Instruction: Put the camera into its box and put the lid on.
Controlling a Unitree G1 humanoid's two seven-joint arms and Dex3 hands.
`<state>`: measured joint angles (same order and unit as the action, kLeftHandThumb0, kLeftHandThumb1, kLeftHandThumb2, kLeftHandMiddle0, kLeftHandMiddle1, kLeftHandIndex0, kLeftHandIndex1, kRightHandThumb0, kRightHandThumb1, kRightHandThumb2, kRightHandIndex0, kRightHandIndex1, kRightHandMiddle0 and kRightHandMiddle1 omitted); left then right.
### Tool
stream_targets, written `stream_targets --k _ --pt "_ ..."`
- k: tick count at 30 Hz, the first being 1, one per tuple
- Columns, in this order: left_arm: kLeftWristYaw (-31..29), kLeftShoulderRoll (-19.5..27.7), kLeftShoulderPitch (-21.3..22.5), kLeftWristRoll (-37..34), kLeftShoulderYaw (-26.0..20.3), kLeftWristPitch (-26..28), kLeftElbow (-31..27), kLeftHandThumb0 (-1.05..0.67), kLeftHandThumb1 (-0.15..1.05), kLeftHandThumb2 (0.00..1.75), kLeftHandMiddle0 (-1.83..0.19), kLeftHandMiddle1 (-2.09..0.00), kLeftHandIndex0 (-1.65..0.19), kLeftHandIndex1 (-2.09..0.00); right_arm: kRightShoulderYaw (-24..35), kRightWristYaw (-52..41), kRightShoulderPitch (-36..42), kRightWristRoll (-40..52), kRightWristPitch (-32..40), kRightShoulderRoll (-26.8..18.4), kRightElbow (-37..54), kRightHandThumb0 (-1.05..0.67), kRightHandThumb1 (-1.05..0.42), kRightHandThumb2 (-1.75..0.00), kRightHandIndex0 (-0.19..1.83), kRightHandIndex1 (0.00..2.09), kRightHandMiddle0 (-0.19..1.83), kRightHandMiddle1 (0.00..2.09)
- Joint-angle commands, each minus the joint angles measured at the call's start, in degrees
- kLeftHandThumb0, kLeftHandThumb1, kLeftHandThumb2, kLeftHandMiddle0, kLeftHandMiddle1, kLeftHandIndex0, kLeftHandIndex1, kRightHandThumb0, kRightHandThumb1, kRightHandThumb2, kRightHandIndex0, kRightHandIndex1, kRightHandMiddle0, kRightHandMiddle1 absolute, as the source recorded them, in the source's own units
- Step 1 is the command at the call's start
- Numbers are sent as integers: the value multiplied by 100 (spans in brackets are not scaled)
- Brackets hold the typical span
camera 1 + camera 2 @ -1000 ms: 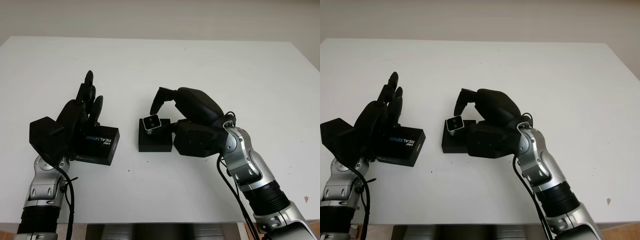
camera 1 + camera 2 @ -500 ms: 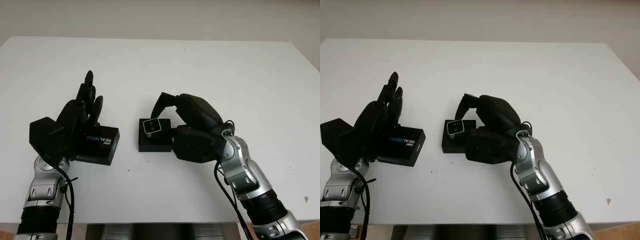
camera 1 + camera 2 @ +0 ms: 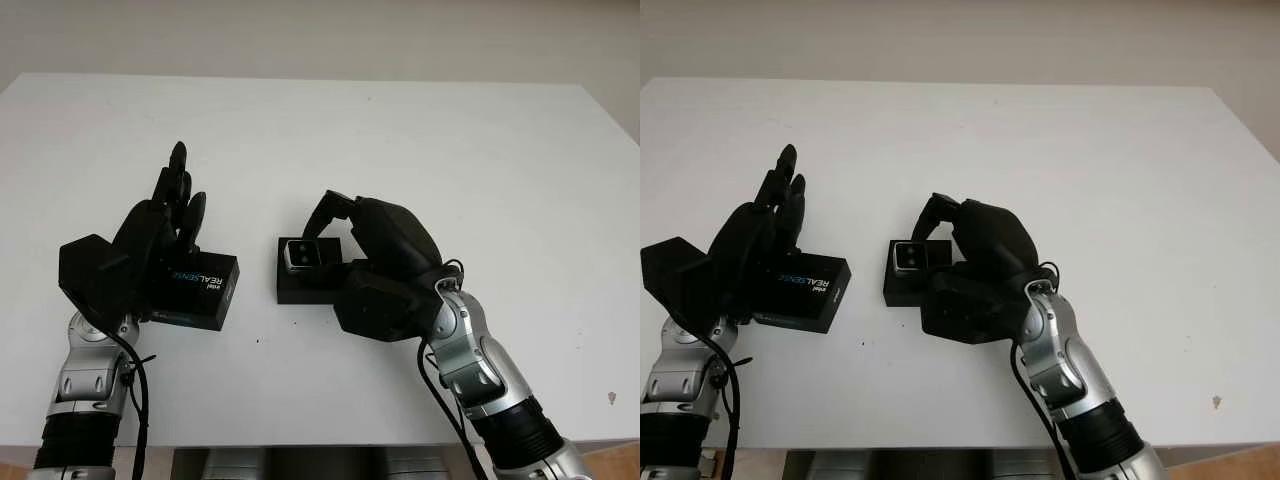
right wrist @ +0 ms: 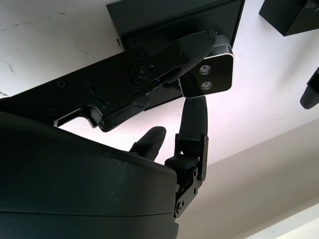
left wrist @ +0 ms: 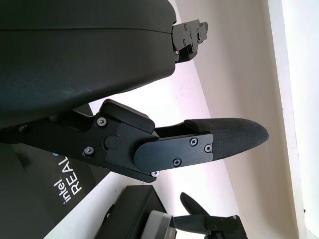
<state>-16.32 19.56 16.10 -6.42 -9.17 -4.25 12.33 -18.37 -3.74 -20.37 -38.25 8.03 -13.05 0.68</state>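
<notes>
White table point(image 3: 480, 140) spans the scene, with a pale wall behind its far edge. Near the middle of the table sits the box point(image 3: 305, 285), a low black base. The camera point(image 3: 302, 255), small and silver with two lenses showing on its end face, is at the box's far-left part, held just above or at its top; whether it touches the box cannot be told. The right hand point(image 3: 385, 262) comes in from the bottom right and is closed on the camera: in the right wrist view one finger point(image 4: 164, 64) lies along the camera's side and another finger point(image 4: 193, 117) presses on the opposite side, with the lens face point(image 4: 209, 74) pointing outward between them. The lid point(image 3: 195, 290), a black piece printed with "REALSENSE" in white, lies on the table to the left, well apart from the box. The left hand point(image 3: 160, 235) is beside and partly over the lid's left part, open and holding nothing, its fingers point(image 3: 178, 180) pointing toward the table's far edge. Contact between the left hand and the lid cannot be confirmed.
</notes>
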Motion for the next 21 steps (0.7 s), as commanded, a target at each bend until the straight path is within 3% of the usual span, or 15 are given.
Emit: stream_targets --k 1,21 --pt "-25 1 -7 4 7 -96 -13 -86 105 60 19 0 19 0 -6 62 47 -34 81 73 100 -34 -94 -5 28 63 43 146" --pt "-39 -49 66 -33 47 -38 35 -88 105 58 19 0 19 0 86 167 227 -372 294 -64 636 -35 -93 -5 33 60 46 139"
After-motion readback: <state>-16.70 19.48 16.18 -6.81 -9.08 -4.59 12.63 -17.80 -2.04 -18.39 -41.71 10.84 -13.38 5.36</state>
